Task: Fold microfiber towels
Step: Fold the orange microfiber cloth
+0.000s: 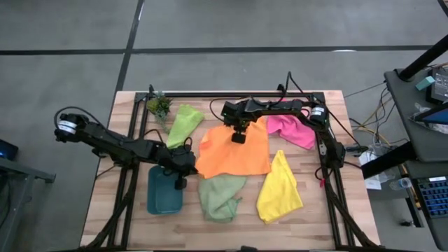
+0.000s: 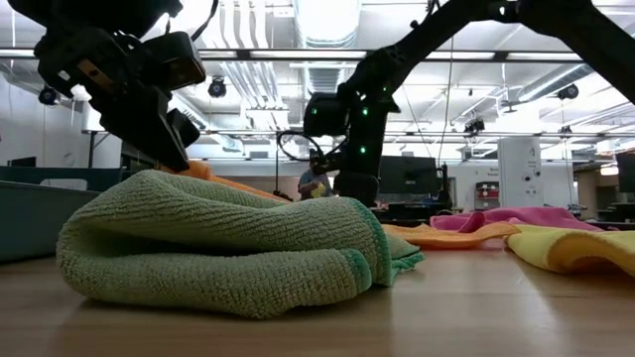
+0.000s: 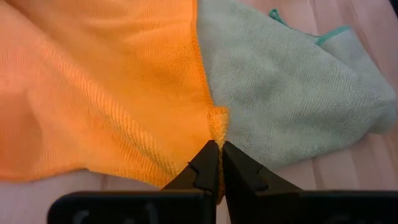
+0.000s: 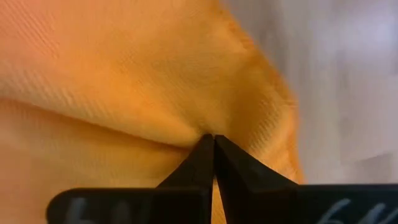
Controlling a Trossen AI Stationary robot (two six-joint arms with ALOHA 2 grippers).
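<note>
The orange towel (image 1: 234,152) lies spread in the middle of the table, and both grippers are shut on it. My left gripper (image 1: 180,170) is at its near-left corner, beside the crumpled pale sage green towel (image 1: 220,197). My right gripper (image 1: 238,138) is over its far part. The pink towel (image 1: 292,130) lies at the far right, partly against the orange one. The yellow towel (image 1: 280,187) lies near right and the lime green towel (image 1: 183,124) far left, each loose on the wood. My left gripper pinches the orange towel's corner (image 3: 216,122) between its two fingers, right where it meets the sage green towel (image 3: 292,106). The fingers slant down at it from the table's left. The cloth around the corner is lifted and drawn toward the fingers. My right gripper pinches a puckered ridge of the orange towel (image 4: 208,129) near its edge (image 4: 283,118), the fingers pointing steeply down from above. The cloth bunches up at the fingertips; one layer or several, I cannot tell.
A teal tray (image 1: 162,199) sits near left, just beside my left gripper. A small potted plant (image 1: 159,106) stands at the far left corner. A black frame (image 1: 329,175) runs along the table's edges. Bare wood shows along the near edge.
</note>
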